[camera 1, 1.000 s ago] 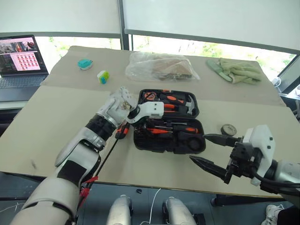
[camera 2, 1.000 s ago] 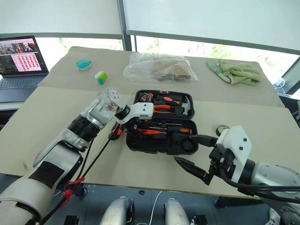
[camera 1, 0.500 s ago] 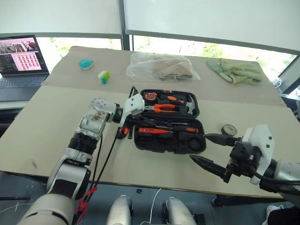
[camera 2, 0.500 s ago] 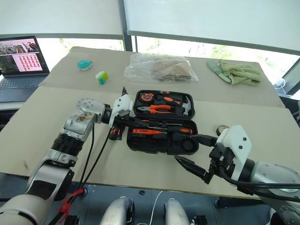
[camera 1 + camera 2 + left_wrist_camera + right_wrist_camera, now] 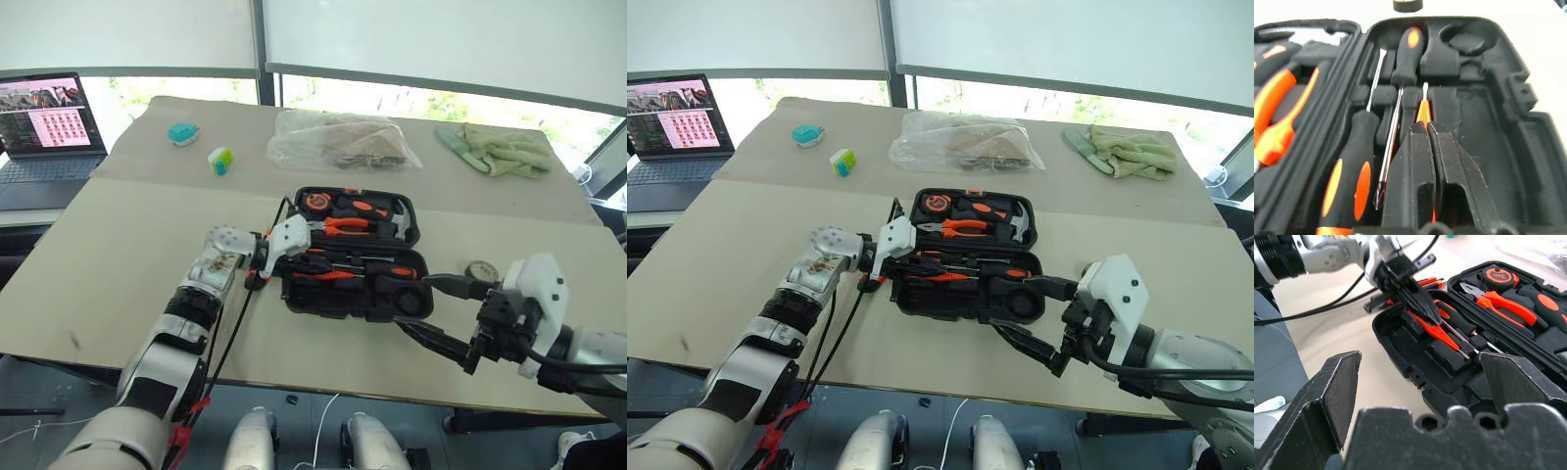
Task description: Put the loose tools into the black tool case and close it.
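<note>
Case (image 5: 358,257): open, flat at desk (image 5: 108,255) centre, frame middle. Orange screwdriver (image 5: 1436,330): in the near half's recess, beside two orange-and-black screwdrivers (image 5: 1359,161).
Left pincer (image 5: 1422,309): fingers pressed together, tips on the orange screwdriver at the case's left end.
Right pincer (image 5: 431,308): spread wide, lower right, off the case's near right corner.
Tape roll (image 5: 478,270): right of case, apart.
Bare desk in front of case.

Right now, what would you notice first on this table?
The open black tool case in the middle of the table, full of orange tools. The left hand is shut, pressing the orange screwdriver in its front half. The right hand waits open near the case's front right corner.
</note>
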You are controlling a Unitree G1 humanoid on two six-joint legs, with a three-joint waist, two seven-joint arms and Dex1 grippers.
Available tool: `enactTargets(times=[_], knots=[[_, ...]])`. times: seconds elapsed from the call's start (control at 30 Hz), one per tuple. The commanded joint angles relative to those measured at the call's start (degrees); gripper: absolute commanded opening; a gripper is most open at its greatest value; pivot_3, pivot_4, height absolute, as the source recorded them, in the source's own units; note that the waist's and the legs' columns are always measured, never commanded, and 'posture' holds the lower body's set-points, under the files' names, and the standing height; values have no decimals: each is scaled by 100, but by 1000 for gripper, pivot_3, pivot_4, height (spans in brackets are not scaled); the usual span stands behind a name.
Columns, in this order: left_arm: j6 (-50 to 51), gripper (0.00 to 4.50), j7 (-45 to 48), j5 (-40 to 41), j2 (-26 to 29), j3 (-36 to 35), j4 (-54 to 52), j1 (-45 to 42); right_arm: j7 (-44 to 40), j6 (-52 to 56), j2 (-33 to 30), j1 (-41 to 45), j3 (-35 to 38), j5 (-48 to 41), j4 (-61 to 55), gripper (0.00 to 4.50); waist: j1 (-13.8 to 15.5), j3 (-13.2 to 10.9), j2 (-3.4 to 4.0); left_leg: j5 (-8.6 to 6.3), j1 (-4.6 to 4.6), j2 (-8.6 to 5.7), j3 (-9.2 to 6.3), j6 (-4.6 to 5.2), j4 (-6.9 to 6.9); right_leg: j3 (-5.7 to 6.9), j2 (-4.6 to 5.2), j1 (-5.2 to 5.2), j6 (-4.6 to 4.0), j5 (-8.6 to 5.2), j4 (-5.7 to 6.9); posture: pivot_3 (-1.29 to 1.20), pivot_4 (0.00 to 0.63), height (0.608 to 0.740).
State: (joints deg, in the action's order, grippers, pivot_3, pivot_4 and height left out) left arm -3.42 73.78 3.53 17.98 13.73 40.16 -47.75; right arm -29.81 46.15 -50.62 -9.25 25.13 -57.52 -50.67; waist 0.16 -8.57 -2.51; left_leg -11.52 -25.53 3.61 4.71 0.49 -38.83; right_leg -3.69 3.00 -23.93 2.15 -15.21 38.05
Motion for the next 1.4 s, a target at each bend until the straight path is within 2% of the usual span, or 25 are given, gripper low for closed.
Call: enactTargets(times=[0.03, 0.33, 0.67, 0.77, 0.87, 0.97, 1.1, 1.27, 1.4], knots=[[-501, 117, -69, -286, -40, 160, 454, -163, 49, -74, -41, 110, 35, -48, 9, 4500, 1, 1, 0, 0, 1, 0, 0, 0, 0, 0, 0, 2, 0, 0, 0, 0, 150, 740], [-1004, 117, -80, -606, -130, 322, 1249, -345, 114, -86, 16, 119, 25, -76, 11, 4500, -18, 3, 0, -1, 62, 1, 1, 0, 5, 4, 0, 73, 1, -1, -13, 0, 150, 740], [-505, 117, 10, -489, 69, 154, 1135, -329, 12, -132, -37, 469, -230, 22, 185, 4500, -71, 6, 1, -1, 74, 3, 1, 0, 6, 4, 0, 81, 0, 0, -12, 0, 150, 740], [50, 117, 88, -128, 422, -227, 376, -301, -104, -130, -81, 810, -443, 47, 365, 4500, -124, 5, 1, -1, 79, 6, 1, 0, 7, 2, -1, 81, -1, 0, -10, 0, 150, 740], [1691, 117, 214, 718, 988, -856, -1208, -108, -276, -154, -110, 1078, -663, 161, 574, 4500, -178, 0, 1, -1, 78, 18, -1, 0, 15, -3, -14, 72, -8, -1, -10, 0, 150, 740], [3069, 827, 38, 1352, 1697, -1447, -2723, 421, -479, -236, -96, 1281, -886, 345, 777, 4500, -179, -2, 3, -1, 57, 31, -6, 0, 18, -4, -23, 51, -11, 0, -8, 0, 150, 740], [4137, 2414, -462, 1669, 2811, -2613, -4414, 2064, -867, -425, -54, 1717, -1336, 680, 1108, 4500, -255, -2, 15, -3, 64, 31, -18, -1, 28, -13, -15, 47, -10, -2, -10, 0, 150, 740], [4721, 4360, -1128, 1840, 3138, -3697, -5272, 3695, -1333, -521, -16, 2105, -1659, 852, 1452, 4500, -155, -9, 5, 0, 92, 24, -3, -6, 51, -5, 4, 56, -13, -5, -10, 0, 150, 740], [4895, 4477, -1477, 1870, 3155, -3803, -5634, 4180, -1604, -607, -14, 2224, -1819, 1035, 1582, 4500, -3, -10, 1, 1, 92, 19, 19, -6, 50, 9, 26, 61, -15, -9, -32, 0, 150, 740]])
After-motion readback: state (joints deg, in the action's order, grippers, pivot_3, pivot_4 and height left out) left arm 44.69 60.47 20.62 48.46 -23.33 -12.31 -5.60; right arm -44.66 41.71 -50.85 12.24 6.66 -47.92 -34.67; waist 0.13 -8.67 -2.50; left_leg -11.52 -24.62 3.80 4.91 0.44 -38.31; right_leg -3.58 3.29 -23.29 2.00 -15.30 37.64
